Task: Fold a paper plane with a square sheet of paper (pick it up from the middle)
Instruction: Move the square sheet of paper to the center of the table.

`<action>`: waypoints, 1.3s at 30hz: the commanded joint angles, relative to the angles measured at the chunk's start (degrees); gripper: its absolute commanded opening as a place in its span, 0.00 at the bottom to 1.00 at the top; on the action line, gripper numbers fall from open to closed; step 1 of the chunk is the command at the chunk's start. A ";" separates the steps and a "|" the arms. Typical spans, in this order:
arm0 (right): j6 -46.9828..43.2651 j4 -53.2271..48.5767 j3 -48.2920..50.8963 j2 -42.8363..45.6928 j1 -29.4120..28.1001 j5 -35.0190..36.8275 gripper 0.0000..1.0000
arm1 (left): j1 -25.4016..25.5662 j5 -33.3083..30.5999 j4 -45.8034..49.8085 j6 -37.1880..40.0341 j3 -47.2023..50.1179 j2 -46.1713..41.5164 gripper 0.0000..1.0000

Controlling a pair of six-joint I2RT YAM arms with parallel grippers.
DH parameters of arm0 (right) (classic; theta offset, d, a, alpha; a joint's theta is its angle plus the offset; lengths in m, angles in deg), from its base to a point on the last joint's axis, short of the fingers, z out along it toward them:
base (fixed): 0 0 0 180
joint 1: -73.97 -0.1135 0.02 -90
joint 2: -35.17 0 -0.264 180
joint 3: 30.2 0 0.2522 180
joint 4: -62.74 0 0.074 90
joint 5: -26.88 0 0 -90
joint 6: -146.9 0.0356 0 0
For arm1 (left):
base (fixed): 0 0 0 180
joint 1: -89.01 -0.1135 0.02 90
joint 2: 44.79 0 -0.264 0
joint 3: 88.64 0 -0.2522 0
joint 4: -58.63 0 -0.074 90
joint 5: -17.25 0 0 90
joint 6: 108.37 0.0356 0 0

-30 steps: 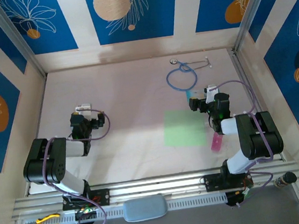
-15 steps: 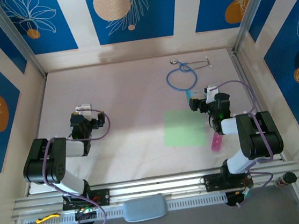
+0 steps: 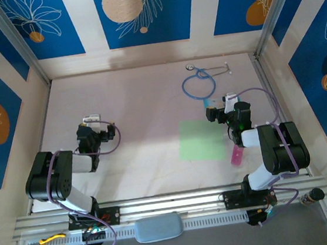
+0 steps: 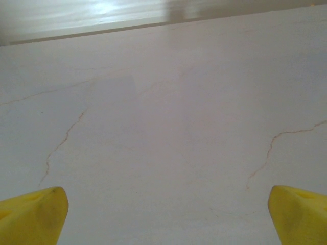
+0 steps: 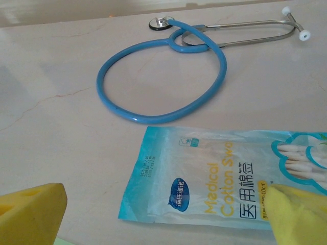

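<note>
The square sheet of paper (image 3: 201,140) is light green and lies flat and uncreased on the table, right of centre. My right gripper (image 3: 215,109) hovers just past the sheet's far right corner; its yellow fingertips (image 5: 33,212) stand wide apart and open, with nothing between them. My left gripper (image 3: 91,122) is far to the left of the sheet, over bare table. It is open too, and its yellow fingertips (image 4: 33,214) sit at the bottom corners of the left wrist view. A paper plane is out of view.
A blue stethoscope (image 3: 199,85) (image 5: 163,76) lies at the back right. A teal-and-white cotton swab packet (image 5: 219,178) lies just ahead of my right gripper (image 5: 168,214). A small pink strip (image 3: 236,155) lies right of the sheet. Walls enclose the table (image 3: 137,102).
</note>
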 commanded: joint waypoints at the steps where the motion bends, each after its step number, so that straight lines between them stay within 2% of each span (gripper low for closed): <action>1: -1.32 0.96 0.47 2.12 -0.44 -0.99 0.99 | -0.56 1.09 -4.89 1.08 2.31 -1.64 1.00; 4: -1.38 -2.39 -0.35 4.58 -0.35 -1.55 0.99 | -0.59 -2.88 -5.16 -0.42 3.61 -4.35 1.00; 6: -0.86 -10.31 -2.79 7.97 -0.28 -2.69 0.99 | -0.60 -4.31 -2.41 -0.94 3.78 -7.62 1.00; 9: 6.16 -28.44 -9.86 11.69 0.41 0.16 0.99 | -0.58 -6.35 9.48 -2.96 1.62 -15.33 1.00; 12: 12.43 -42.56 -15.52 13.98 1.02 -1.44 0.99 | -0.58 -12.72 22.50 -10.13 -1.91 -22.08 1.00; 14: 18.77 -51.51 -19.59 14.67 2.72 -5.82 0.99 | -0.58 -11.70 28.25 -12.88 -3.58 -25.92 1.00; 15: 20.25 -54.46 -20.90 14.58 3.85 -10.71 0.99 | -0.63 -10.80 30.11 -13.76 -4.14 -27.33 1.00; 17: 22.15 -55.88 -20.96 14.44 6.64 -24.95 0.99 | -0.58 -8.34 34.89 -19.33 -5.25 -30.74 1.00; 18: 23.67 -56.69 -20.64 14.65 7.25 -28.34 0.99 | -0.59 -6.85 36.48 -21.64 -5.44 -31.83 1.00; 20: 25.66 -60.59 -20.54 15.41 6.92 -30.62 0.95 | -0.66 -5.99 38.15 -27.96 -5.19 -33.26 1.00; 22: 25.70 -65.12 -20.57 16.27 5.10 -29.29 0.92 | -0.67 -5.61 42.38 -34.84 -5.28 -34.46 1.00; 25: 25.40 -71.53 -20.24 17.21 1.53 -24.47 0.89 | -0.68 3.82 43.74 -38.69 -4.64 -36.56 1.00; 28: 25.63 -73.95 -18.84 17.26 -1.83 -21.32 0.86 | -0.74 13.29 39.77 -39.57 -1.82 -38.57 1.00; 32: 26.02 -74.71 -18.02 16.06 -5.88 -17.44 0.84 | -1.28 19.29 36.60 -39.86 0.70 -39.74 1.00; 35: 26.15 -74.74 -18.56 14.05 -7.73 -16.12 0.82 | -1.46 26.86 33.04 -40.60 -0.01 -36.87 1.00; 39: 26.62 -73.65 -19.31 10.57 -9.14 -15.77 0.82 | -1.46 32.40 37.99 -38.06 -4.16 -33.16 1.00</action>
